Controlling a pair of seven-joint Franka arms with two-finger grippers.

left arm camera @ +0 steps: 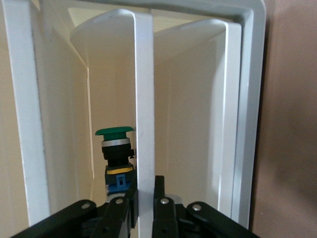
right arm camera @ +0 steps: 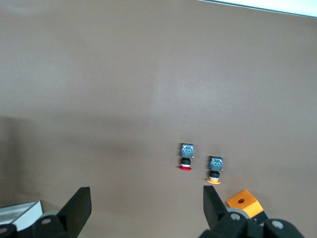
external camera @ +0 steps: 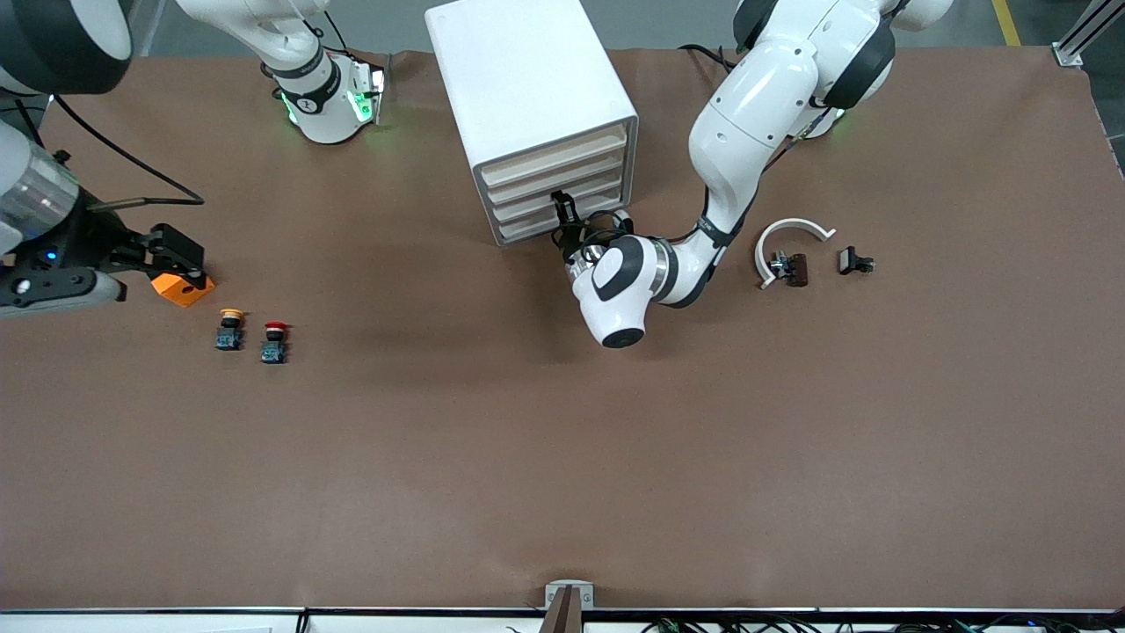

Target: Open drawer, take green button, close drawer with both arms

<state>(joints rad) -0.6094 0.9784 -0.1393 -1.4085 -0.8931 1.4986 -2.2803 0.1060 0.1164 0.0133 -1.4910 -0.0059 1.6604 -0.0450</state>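
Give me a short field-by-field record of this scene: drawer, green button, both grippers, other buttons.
drawer unit: white cabinet with four drawers
left gripper: shut on a drawer's front panel
green button: lying on its side inside that drawer
right gripper: open, waiting over the table's right-arm end
other buttons: yellow button and red button, side by side on the brown table
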